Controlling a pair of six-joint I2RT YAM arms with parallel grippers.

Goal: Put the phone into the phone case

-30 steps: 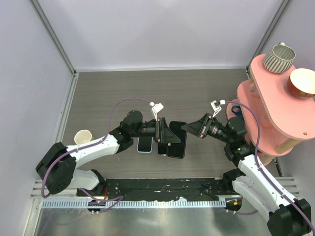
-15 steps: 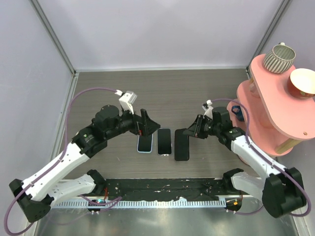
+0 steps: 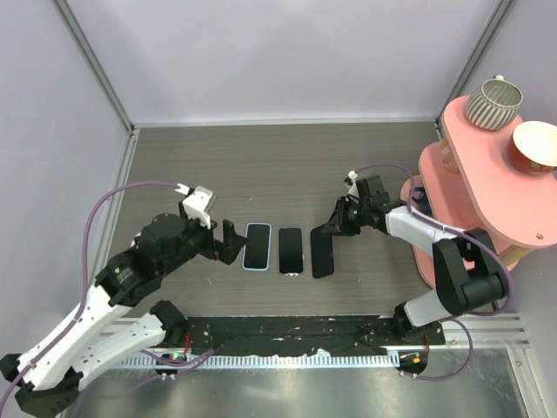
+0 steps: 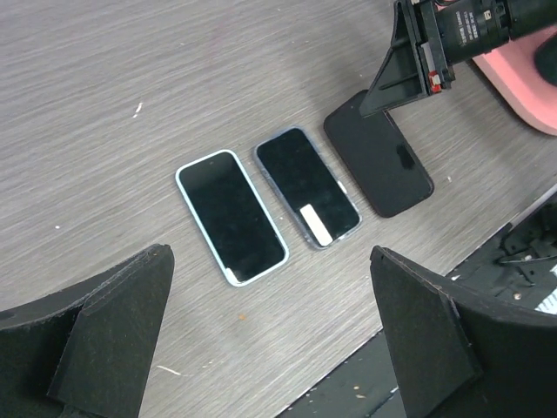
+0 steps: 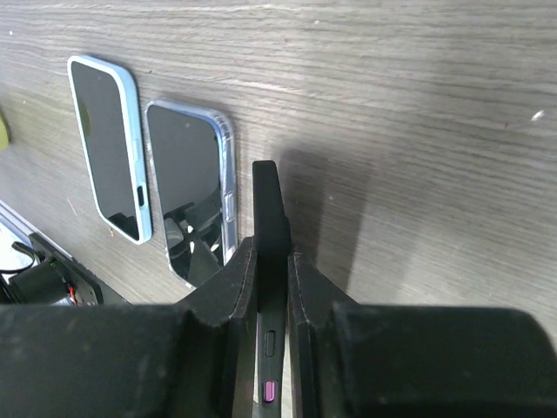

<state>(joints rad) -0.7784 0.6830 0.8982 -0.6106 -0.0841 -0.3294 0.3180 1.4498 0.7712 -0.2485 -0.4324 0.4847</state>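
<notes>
top camera: high overhead at the near edge, looks down on the whole table (image 3: 348,165). left wrist camera: raised, tilted down at three phones (image 4: 306,187). right wrist camera: very close, sighting along the black phone (image 5: 270,209) edge. all views share the phones.

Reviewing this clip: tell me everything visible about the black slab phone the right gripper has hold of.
The black slab phone has rounded corners, a dull dark face with a small oval mark, and plain dark edges carrying a black and a pink side button. The right gripper is shut on its faces at one end. It seems tilted up at the gripped end, with its other end on the wood-grain table, apart from the clear-rimmed phone beside it.
</notes>
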